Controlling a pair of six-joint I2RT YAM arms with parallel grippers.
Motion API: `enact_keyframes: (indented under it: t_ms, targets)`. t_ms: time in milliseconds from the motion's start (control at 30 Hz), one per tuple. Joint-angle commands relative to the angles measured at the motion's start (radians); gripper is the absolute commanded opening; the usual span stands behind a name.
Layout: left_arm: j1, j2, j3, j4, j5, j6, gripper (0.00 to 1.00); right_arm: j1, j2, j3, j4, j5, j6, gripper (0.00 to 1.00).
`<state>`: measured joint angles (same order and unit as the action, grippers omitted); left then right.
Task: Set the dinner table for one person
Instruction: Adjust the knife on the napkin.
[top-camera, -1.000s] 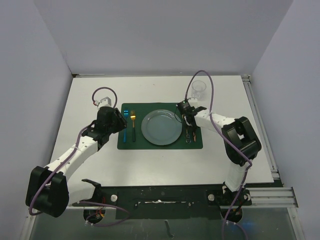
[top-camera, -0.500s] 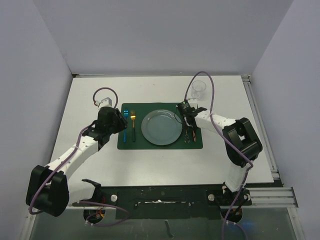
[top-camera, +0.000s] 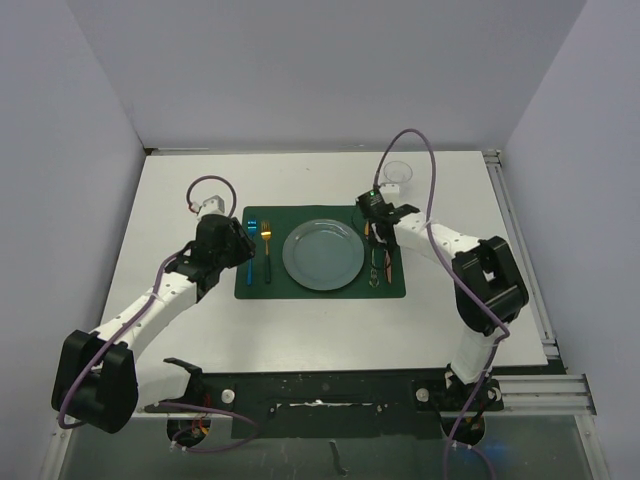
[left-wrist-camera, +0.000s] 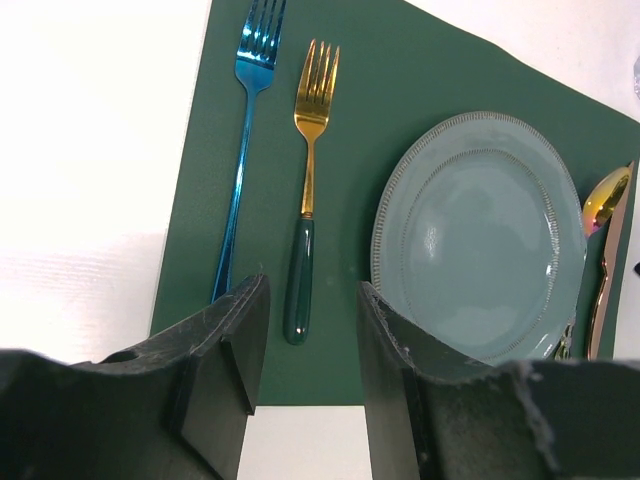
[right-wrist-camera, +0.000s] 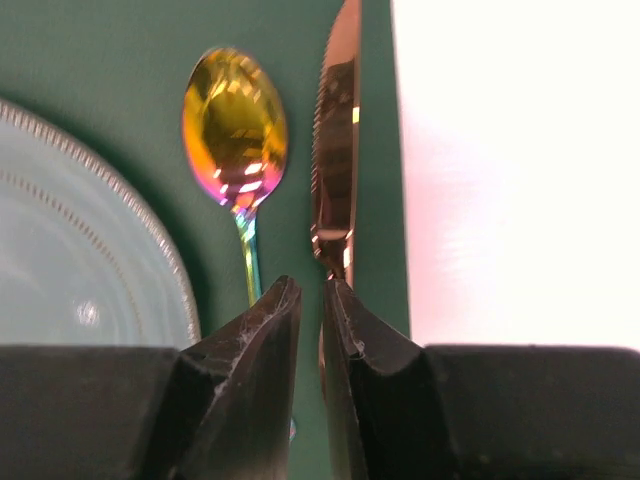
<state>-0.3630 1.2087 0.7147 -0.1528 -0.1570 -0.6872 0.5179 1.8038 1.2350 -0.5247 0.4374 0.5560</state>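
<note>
top external shows the white dinner table (top-camera: 300, 330) under everything, with the plate (top-camera: 322, 254) on a green placemat (top-camera: 262, 290). left of the plate, the left gripper (left-wrist-camera: 313, 285) hovers over the blue fork (left-wrist-camera: 240, 180) and gold fork (left-wrist-camera: 308, 170), fingers half apart and empty. right of the plate, the right gripper (right-wrist-camera: 312, 285) sits above the spoon (right-wrist-camera: 235, 125) and knife (right-wrist-camera: 335, 150), fingers a thin slit apart; whether it grips anything cannot be told.

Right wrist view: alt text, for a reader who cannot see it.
The right gripper, fingers nearly together, sits at the near end of a rose-gold knife beside an iridescent spoon on the green placemat. A blue plate shows at left, white dinner table at right.
</note>
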Motion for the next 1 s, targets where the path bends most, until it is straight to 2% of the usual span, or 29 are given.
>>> enact_keyframes:
  t_ms: [0,100,233,533,967]
  targets:
    - [-0.009,-0.012,0.017,0.054,-0.001,0.003,0.37,-0.09,-0.051,0.057,0.028,0.035,-0.03,0.18]
    - [-0.011,-0.014,0.024,0.052,-0.005,0.007,0.37,-0.149,-0.073,0.059,0.049,-0.021,-0.048,0.29]
    - [-0.014,-0.01,0.032,0.053,-0.003,0.01,0.37,-0.18,-0.075,0.064,0.035,-0.052,-0.072,0.36]
    - [-0.019,0.009,0.026,0.066,0.006,0.009,0.37,-0.164,-0.148,-0.114,0.115,-0.213,-0.018,0.36]
    - [-0.021,0.007,0.016,0.071,0.006,0.006,0.37,-0.065,-0.146,-0.136,0.066,-0.187,-0.005,0.35]
